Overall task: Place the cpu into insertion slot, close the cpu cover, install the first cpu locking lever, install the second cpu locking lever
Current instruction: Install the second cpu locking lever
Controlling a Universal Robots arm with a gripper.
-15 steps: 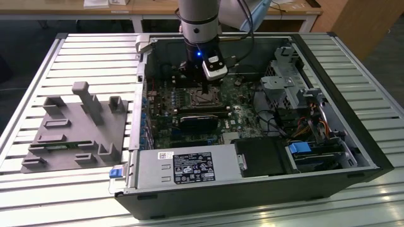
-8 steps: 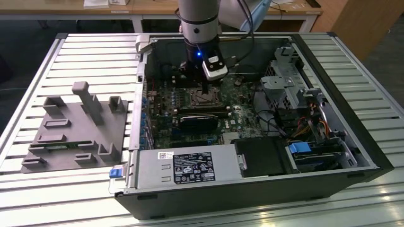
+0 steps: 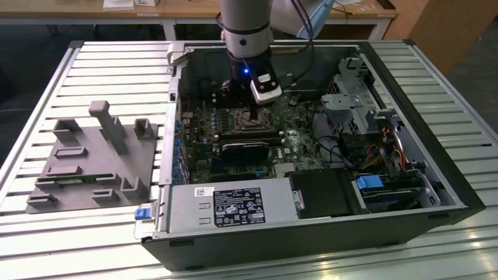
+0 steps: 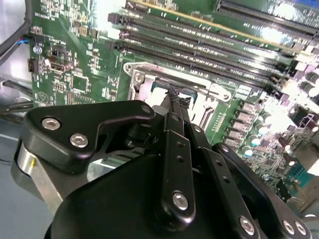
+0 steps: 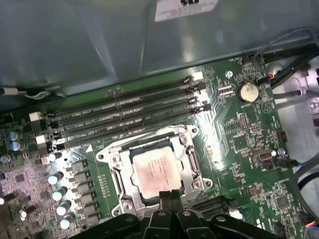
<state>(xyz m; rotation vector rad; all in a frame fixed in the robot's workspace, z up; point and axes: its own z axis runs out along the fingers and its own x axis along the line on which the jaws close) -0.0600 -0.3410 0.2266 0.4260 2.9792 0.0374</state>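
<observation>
**CPU seated, cover down, gripper at socket edge**

Item: the cpu. Pale silver-beige square, lying flat inside the insertion slot, seen through the cut-out in the first wrist view. Placement step judged done.

Item: the cpu cover. Silvery frame plate lying down over the chip's edges rather than standing up. Closing step judged done, or very nearly so.

Item: locking levers. A thin metal rod runs along the socket's side towards the memory slots. Whether either lever is hooked under its catch cannot be made out from these angles; both lever steps are best counted as outstanding or in hand.

Item: the gripper. Black fingers drawn together into a narrow tip with nothing held between them, the tip sitting at the socket's edge, just beside the chip. In the second wrist view the tip appears to touch or press the metalwork of the frame, though contact is not certain.

Item: the arm. In the exterior view it reaches down into the open computer case, over the green motherboard.

Item: grey fixture tray. Stands outside the case on the slatted table, on the exterior view's left, well apart from the work
</observation>
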